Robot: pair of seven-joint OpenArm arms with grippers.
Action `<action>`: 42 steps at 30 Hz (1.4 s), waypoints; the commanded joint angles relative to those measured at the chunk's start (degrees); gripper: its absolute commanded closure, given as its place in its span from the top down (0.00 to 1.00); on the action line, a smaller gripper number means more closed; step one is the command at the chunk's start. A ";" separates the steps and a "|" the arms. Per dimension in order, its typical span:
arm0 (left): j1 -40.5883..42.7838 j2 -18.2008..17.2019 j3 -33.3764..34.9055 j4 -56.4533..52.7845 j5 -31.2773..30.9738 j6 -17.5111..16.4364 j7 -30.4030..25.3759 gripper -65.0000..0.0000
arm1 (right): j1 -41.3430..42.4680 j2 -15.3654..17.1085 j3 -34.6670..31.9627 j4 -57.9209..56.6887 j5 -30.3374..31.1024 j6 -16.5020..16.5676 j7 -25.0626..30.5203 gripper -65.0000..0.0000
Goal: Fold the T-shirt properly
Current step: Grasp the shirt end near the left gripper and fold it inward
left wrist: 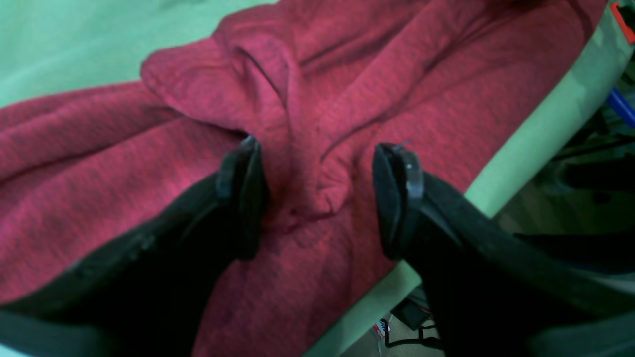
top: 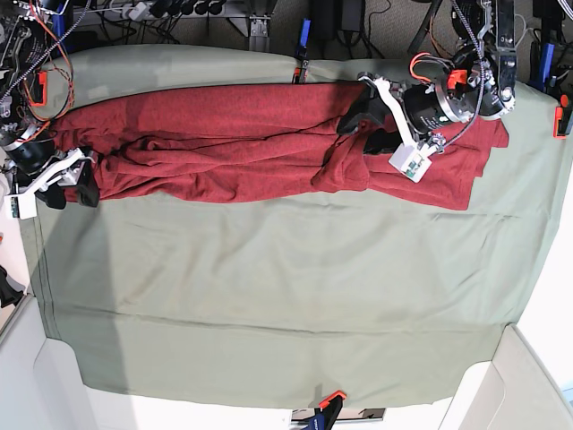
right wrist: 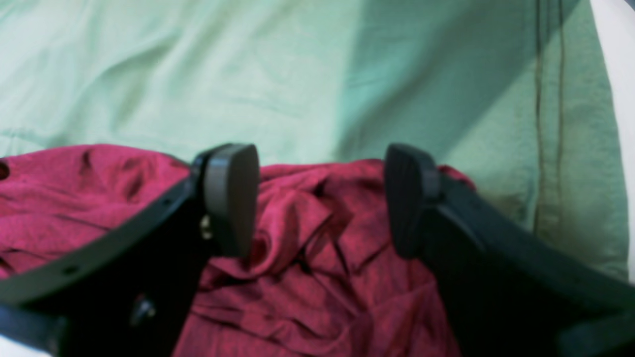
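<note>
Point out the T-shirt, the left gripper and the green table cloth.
T-shirt (top: 233,143): base view, on its long middle stretch.
left gripper (left wrist: 317,193): left wrist view, midway between its open fingertips, above a raised fold.
table cloth (top: 286,305): base view, on a bare part below the shirt.

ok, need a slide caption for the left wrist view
Left end effector open above a bunched ridge of the maroon T-shirt on the green table cloth.

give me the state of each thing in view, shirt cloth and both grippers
T-shirt: lying in a long bunched strip along the far side of the table, wrinkled, not neatly folded
left gripper: open, jaws either side of a raised fold of the shirt, not clamped
right gripper: open, over the crumpled end of the shirt
table cloth: spread flat, lightly creased
</note>
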 commanded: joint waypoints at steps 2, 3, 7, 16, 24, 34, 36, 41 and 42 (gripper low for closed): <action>-0.39 -0.13 -1.38 1.14 -1.16 -0.59 -4.31 0.56 | 0.61 0.79 0.22 0.90 1.07 -0.02 1.68 0.61; -0.42 -0.15 -1.90 1.25 -1.14 -0.59 -6.03 0.56 | 0.59 0.79 0.22 0.90 1.07 -0.02 1.66 0.61; -2.82 -0.15 -2.73 1.31 1.25 0.70 -6.84 0.56 | 0.61 0.79 0.22 0.90 1.07 -0.02 1.66 0.61; -4.04 1.64 -2.64 1.01 6.75 1.46 -7.82 0.56 | 0.61 0.76 0.22 0.90 1.14 -0.02 1.68 0.61; -4.04 2.84 -2.38 -2.69 10.60 2.43 -9.97 0.56 | 0.59 0.76 0.22 0.90 1.11 -0.02 0.59 0.61; -6.73 2.82 5.46 -4.15 19.71 5.42 -11.52 0.35 | 0.59 0.79 0.22 0.90 2.36 -0.02 0.17 0.61; -7.43 2.80 5.49 -4.13 20.17 5.44 -11.65 0.12 | 0.59 0.79 0.22 0.90 2.36 -0.02 0.17 0.61; -8.26 2.80 3.54 -3.04 19.65 5.40 -7.54 0.00 | 0.59 0.79 0.22 0.90 2.34 -0.02 0.20 0.61; -8.09 2.78 2.86 -2.43 18.71 5.42 -5.97 0.00 | 0.59 0.79 0.22 0.90 2.36 -0.02 0.20 0.61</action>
